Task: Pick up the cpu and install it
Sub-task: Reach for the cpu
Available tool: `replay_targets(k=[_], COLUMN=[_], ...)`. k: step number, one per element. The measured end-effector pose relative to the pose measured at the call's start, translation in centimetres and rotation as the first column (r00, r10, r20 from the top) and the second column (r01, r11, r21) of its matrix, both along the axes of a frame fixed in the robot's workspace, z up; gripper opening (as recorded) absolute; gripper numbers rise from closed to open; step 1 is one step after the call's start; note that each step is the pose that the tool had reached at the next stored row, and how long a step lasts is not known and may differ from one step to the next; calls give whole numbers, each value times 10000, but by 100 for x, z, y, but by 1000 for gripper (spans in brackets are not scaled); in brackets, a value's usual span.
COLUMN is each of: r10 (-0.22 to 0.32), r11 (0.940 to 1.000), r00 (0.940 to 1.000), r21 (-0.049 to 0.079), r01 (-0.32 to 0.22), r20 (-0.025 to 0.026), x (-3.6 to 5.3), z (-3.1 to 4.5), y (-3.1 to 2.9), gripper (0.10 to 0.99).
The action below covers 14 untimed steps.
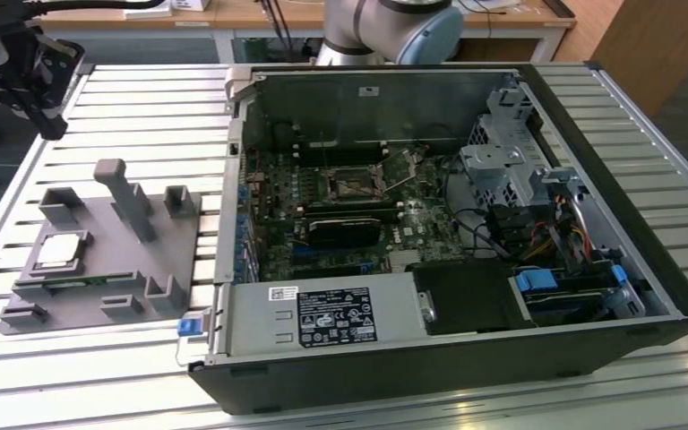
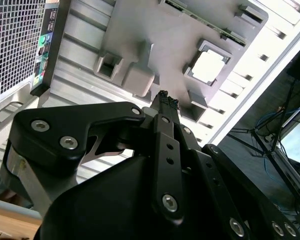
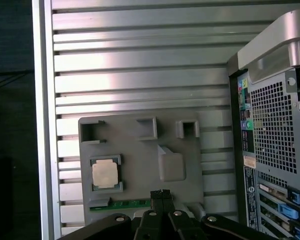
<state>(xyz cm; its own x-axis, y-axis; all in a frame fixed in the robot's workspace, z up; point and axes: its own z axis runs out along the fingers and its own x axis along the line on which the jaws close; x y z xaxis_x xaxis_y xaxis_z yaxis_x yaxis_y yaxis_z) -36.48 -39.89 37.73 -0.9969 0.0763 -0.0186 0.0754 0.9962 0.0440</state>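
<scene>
**Approach stage of the pick; nothing yet grasped.** The claw (image 3: 161, 193) hangs high above the grey fixture plate (image 3: 140, 145), which rests on the slatted table (image 3: 140, 65). In both wrist views its two fingertips (image 2: 165, 100) meet, with no gap between them and nothing held.

The cpu (image 3: 106, 173) lies flat, metal top upward, in a recess of the plate framed by corner brackets. It sits well below the claw and off to one side of the fingertips, so the claw is not centred over it. The green memory stick (image 3: 125, 204) lies across the plate, closer beneath the fingertips than the chip is. A raised post (image 3: 170, 165) stands on the plate on the other side of the claw from the cpu.

The open computer case (image 1: 440, 358) is beside the plate, well apart from the claw. The socket (image 1: 353, 185) on its board carries no chip. Its frame looks open, though the exterior view is too distant to be sure.

**Judgement.** The work stands at the first step, the pick, and installation has not begun. A grasp calls for three things:
- the fingers parted wider than the chip;
- the claw centred over the recess;
- a straight descent that clears the brackets and grips the thin rim squarely, since a tilted hold could jam the chip in its seat.
</scene>
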Motion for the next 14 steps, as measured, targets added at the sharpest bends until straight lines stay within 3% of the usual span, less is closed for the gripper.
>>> replay_targets(k=[14], r10=[1], r11=[10000], r00=[10000], r21=[0], r01=[-1], r20=[-1], x=[-251], z=[-26], y=[0], gripper=[106])
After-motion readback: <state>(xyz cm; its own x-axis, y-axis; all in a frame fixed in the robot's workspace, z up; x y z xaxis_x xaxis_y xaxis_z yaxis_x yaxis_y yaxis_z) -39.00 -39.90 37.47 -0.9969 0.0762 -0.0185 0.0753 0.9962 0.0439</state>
